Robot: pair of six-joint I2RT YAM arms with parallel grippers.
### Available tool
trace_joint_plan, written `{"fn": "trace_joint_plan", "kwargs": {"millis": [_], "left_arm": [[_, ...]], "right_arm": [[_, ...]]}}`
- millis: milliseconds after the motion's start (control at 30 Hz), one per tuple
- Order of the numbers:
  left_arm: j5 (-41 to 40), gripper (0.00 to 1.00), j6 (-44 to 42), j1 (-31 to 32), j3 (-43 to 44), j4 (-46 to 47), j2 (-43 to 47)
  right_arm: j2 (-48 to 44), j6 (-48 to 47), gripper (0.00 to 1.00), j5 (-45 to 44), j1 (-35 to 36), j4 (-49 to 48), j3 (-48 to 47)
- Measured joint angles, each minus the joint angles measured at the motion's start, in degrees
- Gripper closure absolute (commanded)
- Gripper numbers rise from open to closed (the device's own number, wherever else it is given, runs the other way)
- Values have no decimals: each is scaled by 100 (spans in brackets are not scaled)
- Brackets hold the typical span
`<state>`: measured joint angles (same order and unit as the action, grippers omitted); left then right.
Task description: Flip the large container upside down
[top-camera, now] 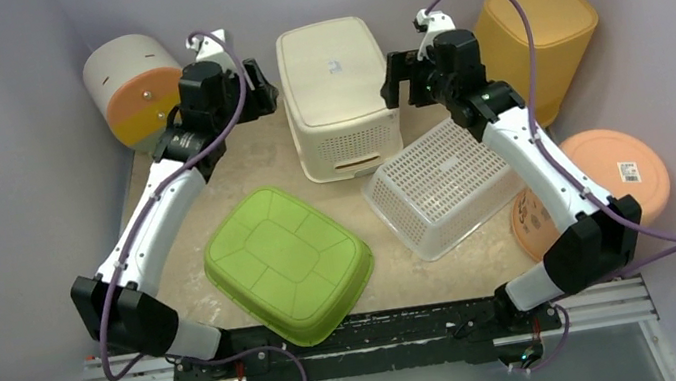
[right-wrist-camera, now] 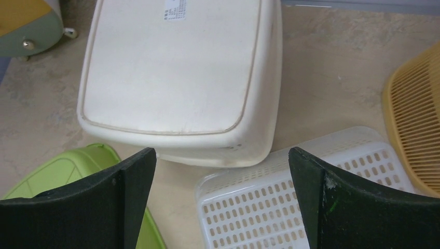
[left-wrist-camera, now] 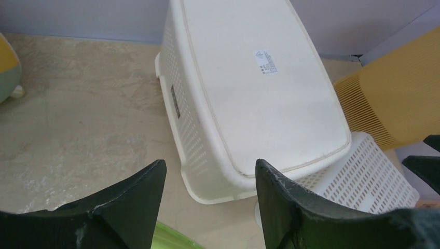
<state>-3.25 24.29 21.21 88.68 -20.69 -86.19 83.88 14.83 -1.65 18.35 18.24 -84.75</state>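
**Looks flipped already, arms parked either side**

Big cream container (top-camera: 334,80) at the back middle of the table (top-camera: 244,164), flat base and sticker facing up, rim down. Reads as upside down, so probably done or near enough. Spread wide and holding nothing: left fingers (left-wrist-camera: 136,199), hovering off its left side. Same deal for the right fingers (right-wrist-camera: 127,181), spread, empty, off its right side. Makes sense as a two-sided grip spot, one arm per long wall, since likely too wide for one. White mesh basket (top-camera: 439,185) tilted just beside the front right corner, maybe touching, hard to tell. Green tub (top-camera: 289,263) bottom-up nearer the arms, well out of the way.
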Motion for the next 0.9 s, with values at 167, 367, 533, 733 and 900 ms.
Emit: {"fn": "trace_joint_plan", "kwargs": {"millis": [167,367,533,733,900], "left_arm": [[-2,37,-85,-57,-643,-83,413],[0,36,-144,-52,-1062,-413,632],[-4,36,-162,-52,-1207,-588,1005],[7,35,-162,-52,-1237,-704,1071],[4,34,-160,-52,-1296,-789,1073]], "right_arm": [[-20,210,0,72,321,85,55],[-267,505,0,-404,549,188,402],[-649,695,0,-946,516,254,629],[-758,879,0,-1475,516,446,693],[-756,903,0,-1720,516,750,800]]}}
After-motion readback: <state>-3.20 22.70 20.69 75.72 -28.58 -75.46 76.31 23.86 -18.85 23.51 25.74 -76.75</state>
